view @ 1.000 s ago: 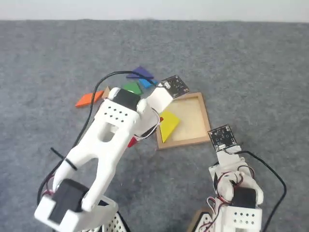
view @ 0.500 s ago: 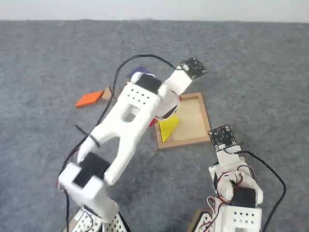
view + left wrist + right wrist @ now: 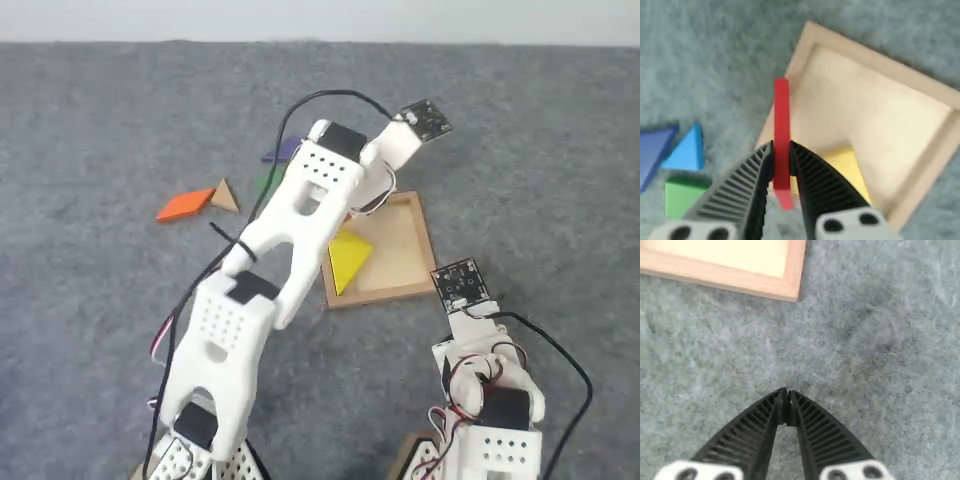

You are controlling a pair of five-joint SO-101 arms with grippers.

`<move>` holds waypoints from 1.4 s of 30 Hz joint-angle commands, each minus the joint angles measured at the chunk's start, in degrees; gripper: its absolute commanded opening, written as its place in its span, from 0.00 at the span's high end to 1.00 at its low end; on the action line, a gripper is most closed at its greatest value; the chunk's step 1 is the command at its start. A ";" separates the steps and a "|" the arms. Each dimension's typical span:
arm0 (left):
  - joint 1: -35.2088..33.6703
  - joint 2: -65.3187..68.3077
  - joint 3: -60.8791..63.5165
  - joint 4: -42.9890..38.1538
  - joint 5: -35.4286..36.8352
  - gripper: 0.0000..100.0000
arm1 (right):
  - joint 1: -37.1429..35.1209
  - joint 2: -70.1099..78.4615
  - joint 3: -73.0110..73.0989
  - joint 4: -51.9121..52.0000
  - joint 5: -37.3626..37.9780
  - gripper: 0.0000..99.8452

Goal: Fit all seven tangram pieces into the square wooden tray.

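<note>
At the far left of the table, an orange piece (image 3: 185, 205) is lying flat on the grey mat (image 3: 90, 120). A small tan triangle (image 3: 225, 196) is sitting just beside it. Next, a green piece (image 3: 266, 184) and a purple piece (image 3: 283, 152) are peeking out from behind your left arm (image 3: 300, 220). Your left wrist camera is also showing a little blue triangle (image 3: 689, 150) lying just beside the green piece.

Your left arm is hanging over the left side of the square wooden tray (image 3: 390, 292). Your left gripper (image 3: 781, 147) is squeezing a red piece (image 3: 781, 115) tight between its fingers. The red piece is standing up on its thin edge, right above the tray's left rim. You cannot tell if it is touching the wood.

A yellow piece (image 3: 347, 260) is lying inside the tray, in the near left corner. The tray itself is sitting flat on the mat.

Farther right, your right arm (image 3: 485, 400) is waiting near the tray's near right corner. Your right gripper (image 3: 785, 392) is pointing down at the bare mat. Its fingers are pressing together and are holding nothing.
</note>
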 commanded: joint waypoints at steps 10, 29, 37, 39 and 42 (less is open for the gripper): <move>6.68 9.67 -19.30 6.77 -1.76 0.99 | -0.22 -0.84 0.97 0.13 0.44 0.99; 5.45 12.22 -19.03 9.32 -17.32 0.99 | -0.22 -0.84 0.97 0.13 0.44 0.99; 5.71 15.03 -18.42 8.53 -19.78 0.99 | -0.22 -0.84 0.97 0.13 0.44 0.99; 5.80 16.62 -18.42 7.56 -19.78 0.99 | -0.22 -0.84 0.97 0.13 0.44 0.99; 5.71 17.32 -18.51 7.74 -19.43 0.99 | -0.22 -0.84 0.97 0.13 0.44 0.99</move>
